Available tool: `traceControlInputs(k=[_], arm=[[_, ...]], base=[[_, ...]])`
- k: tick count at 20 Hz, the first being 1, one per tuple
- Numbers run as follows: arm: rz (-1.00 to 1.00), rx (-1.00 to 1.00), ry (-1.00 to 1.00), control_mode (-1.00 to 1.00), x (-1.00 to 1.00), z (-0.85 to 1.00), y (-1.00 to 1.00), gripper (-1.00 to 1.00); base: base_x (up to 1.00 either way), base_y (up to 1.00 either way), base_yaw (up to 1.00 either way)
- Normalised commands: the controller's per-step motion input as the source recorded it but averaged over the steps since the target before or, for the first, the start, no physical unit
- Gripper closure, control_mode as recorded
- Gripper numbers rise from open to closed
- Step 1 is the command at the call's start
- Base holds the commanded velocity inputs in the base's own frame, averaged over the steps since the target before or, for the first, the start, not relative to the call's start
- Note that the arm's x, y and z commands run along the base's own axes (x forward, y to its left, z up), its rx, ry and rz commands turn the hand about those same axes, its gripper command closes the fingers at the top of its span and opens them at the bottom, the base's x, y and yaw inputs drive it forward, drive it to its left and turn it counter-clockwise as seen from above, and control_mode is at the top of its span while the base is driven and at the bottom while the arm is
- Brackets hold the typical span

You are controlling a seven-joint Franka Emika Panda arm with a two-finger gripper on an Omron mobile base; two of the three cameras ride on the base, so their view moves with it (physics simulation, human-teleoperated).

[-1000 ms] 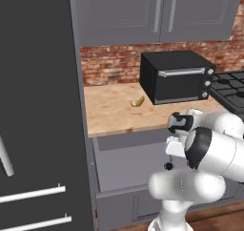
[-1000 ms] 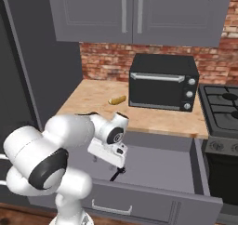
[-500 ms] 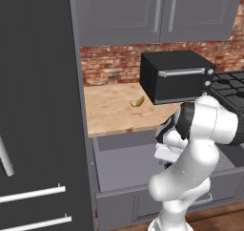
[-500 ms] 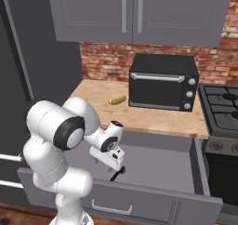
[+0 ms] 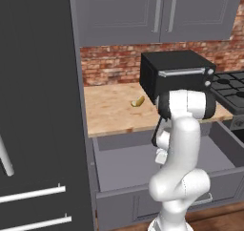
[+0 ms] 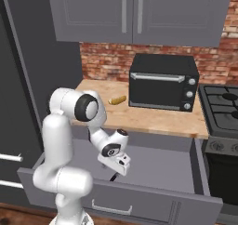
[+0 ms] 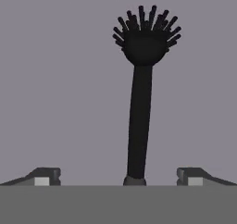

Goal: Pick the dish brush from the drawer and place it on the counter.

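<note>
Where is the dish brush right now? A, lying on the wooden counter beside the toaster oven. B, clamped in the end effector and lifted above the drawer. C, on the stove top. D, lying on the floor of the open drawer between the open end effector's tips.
D: in the hand view the dish brush lies flat on the grey drawer floor, its handle running between the spread fingertips of the end effector, which is open and not gripping it.

Pulled-out grey drawer, grey floor bearing 1 black dish brush, lying flat, tan plank counter behind it, carrying 1 black toaster oven and 1 small yellow object beside it
</note>
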Motion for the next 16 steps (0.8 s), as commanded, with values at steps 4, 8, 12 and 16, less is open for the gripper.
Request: traceControlInputs(k=[4, 8, 12, 16], arm=[[0.00, 0.00, 0.00, -1.00, 0.32, -0.52, -0.12, -1.00], [0.00, -0.04, 0.00, -1.00, 0.33, -0.56, 0.00, -1.00], [0.00, -0.10, 0.00, -1.00, 0.18, -0.63, 0.05, 1.00], [0.00, -0.13, 0.00, -1.00, 0.05, -0.70, 0.06, 1.00]], base=[[0.00, 0.00, 0.00], [0.00, 0.00, 0.00], [0.00, 0.00, 0.00], [0.00, 0.00, 0.00]])
